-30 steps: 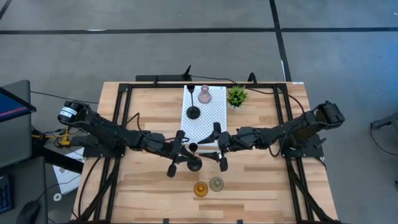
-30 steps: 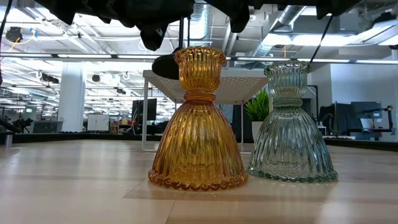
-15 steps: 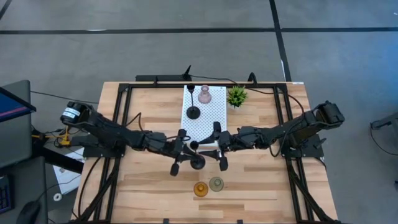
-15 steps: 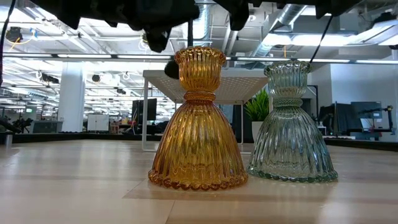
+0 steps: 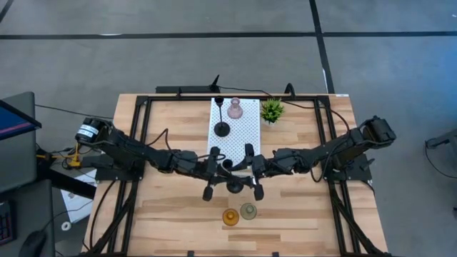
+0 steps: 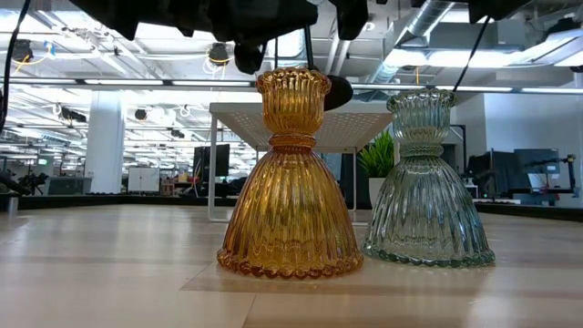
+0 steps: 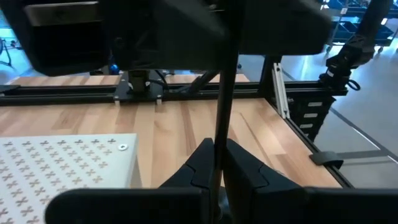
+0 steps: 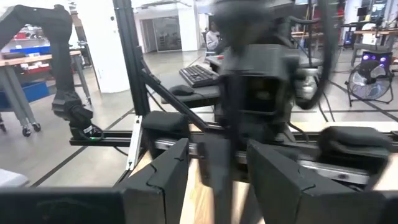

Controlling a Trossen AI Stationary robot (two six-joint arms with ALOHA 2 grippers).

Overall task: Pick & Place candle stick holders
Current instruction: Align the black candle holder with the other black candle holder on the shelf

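A black candle stick holder (image 5: 233, 187) with a round base and a thin stem is in the air at the table's middle. My left gripper (image 5: 223, 173) is shut on it. My right gripper (image 5: 240, 174) is open, and its fingers (image 8: 168, 174) stand on either side of the stem (image 8: 217, 158) without touching it. A second black holder (image 5: 222, 129) and a pink glass holder (image 5: 234, 110) stand on the white perforated board (image 5: 241, 139). The amber holder (image 5: 230, 217) and the grey-green holder (image 5: 248, 210) stand on their bases near the front edge. My left gripper pinches the black holder's thin stem (image 7: 219, 134) between its two fingers (image 7: 242, 171). The fingers come level from the table's left and lie across the stem. The holder is upright and lifted clear of the table, and its round base (image 6: 339, 91) shows above the board in the low view.
A small green potted plant (image 5: 271, 110) stands beside the board's far right corner. In the low view the amber holder (image 6: 291, 182) and the grey-green holder (image 6: 426, 182) stand side by side close to the camera. Black frame rails run along both table sides.
My left gripper has moved toward the table's right edge with the black holder, which stays upright and clear of the table. The stem now stands between my right gripper's open fingers. My right gripper has barely moved.
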